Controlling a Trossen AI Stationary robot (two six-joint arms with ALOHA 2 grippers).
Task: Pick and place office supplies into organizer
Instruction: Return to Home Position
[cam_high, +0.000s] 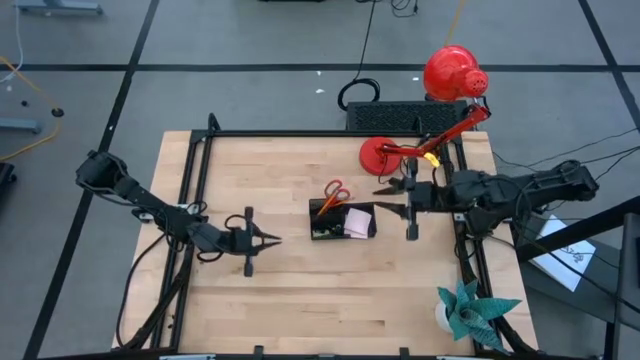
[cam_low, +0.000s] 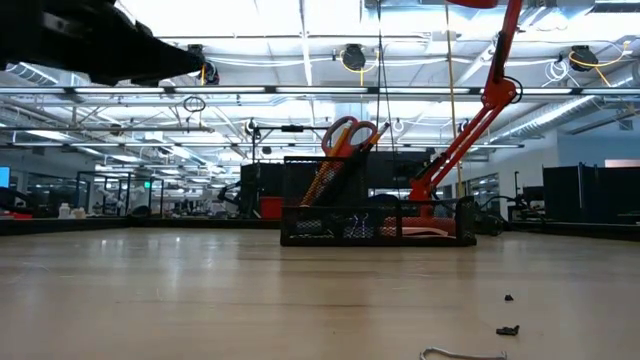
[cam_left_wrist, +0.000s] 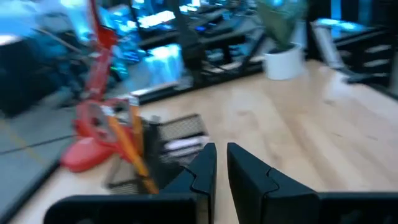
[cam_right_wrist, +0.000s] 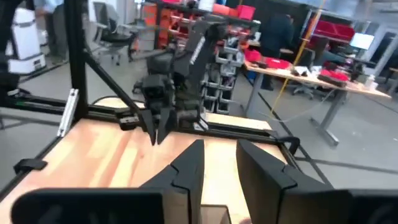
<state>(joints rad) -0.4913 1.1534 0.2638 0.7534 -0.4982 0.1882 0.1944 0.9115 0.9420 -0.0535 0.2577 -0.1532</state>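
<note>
The black mesh organizer (cam_high: 340, 221) stands mid-table, resting on its base. Red-handled scissors (cam_high: 337, 191) and orange pencils (cam_low: 325, 178) stick up out of its left compartment. A pink sticky-note pad (cam_high: 358, 222) lies in its right part. My left gripper (cam_high: 276, 240) hovers left of the organizer, pointing level at it, fingers almost together with nothing between them (cam_left_wrist: 221, 163). My right gripper (cam_high: 383, 199) hangs well above the table, just right of the organizer. It points level toward the left, open and empty (cam_right_wrist: 219, 155).
A red desk lamp (cam_high: 450, 75) has its round base (cam_high: 378, 153) behind the organizer. A black ribbed box (cam_high: 390, 115) sits at the far edge and a teal paper plant (cam_high: 468, 308) at the near right. Small dark clips (cam_low: 508, 329) lie near the front edge.
</note>
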